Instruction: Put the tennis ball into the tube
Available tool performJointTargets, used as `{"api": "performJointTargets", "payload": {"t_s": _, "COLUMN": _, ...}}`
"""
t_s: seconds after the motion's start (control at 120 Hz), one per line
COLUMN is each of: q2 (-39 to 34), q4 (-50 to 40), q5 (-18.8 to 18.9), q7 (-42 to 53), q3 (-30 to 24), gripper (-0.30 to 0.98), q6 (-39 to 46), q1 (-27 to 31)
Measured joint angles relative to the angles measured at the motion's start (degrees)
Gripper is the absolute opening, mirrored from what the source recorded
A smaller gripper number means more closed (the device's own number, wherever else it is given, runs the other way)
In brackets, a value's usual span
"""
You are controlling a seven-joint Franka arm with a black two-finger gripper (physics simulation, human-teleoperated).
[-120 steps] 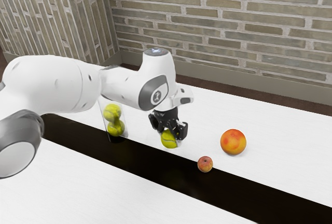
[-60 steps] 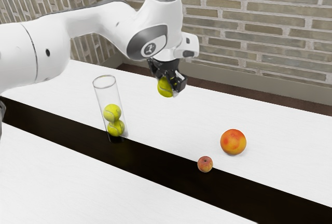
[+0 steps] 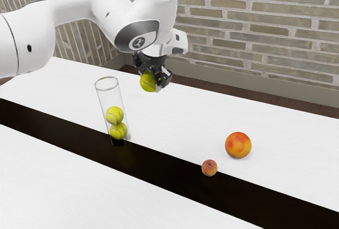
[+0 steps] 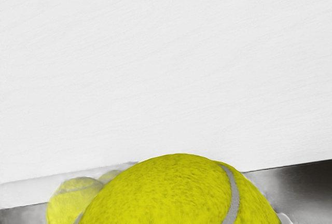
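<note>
claw: fingers (image 3: 166, 79) closed in on the tennis ball (image 3: 148, 82), parted by about its width, one on each side; claw (image 3: 154, 78) was tilted, upper middle of the exterior frame
tennis ball: gripped, up off the bench (image 3: 175, 115); it sat right of the tube's rim in the exterior frame, outside the tube; in the wrist frame it was large at bottom center, pale seam showing
tube: clear, open-topped, left of center in the exterior frame (image 3: 113, 99); stood on the bench by the dark strip (image 3: 159, 164)
balls in tube: two yellow ones, upper (image 3: 114, 115) on lower (image 3: 118, 131); yellow also showed at lower left of the wrist frame
fruit: large orange-red one (image 3: 238, 145) at right; small reddish one (image 3: 210, 168) lower, nearer center, by the strip
backdrop: brick wall (image 3: 265, 33) across the top
</note>
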Motion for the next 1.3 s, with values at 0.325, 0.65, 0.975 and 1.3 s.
{"api": "performJointTargets", "payload": {"t_s": 0.325, "q2": 0.1, "q4": -0.1, "q5": 1.1, "q7": -3.0, "q3": -4.0, "gripper": 0.17, "q6": 0.4, "q1": 10.1}}
{"api": "performJointTargets", "payload": {"t_s": 0.65, "q2": -0.4, "q4": -0.2, "q5": 1.6, "q7": -4.9, "q3": -3.8, "gripper": 0.16, "q6": 0.2, "q1": 16.2}}
{"api": "performJointTargets", "payload": {"t_s": 0.975, "q2": -0.5, "q4": -0.1, "q5": 2.0, "q7": -6.1, "q3": -4.2, "gripper": 0.15, "q6": 0.0, "q1": 19.6}}
{"api": "performJointTargets", "payload": {"t_s": 1.3, "q2": -0.6, "q4": 0.4, "q5": 2.9, "q7": -5.9, "q3": -5.2, "gripper": 0.51, "q6": -0.1, "q1": 18.4}}
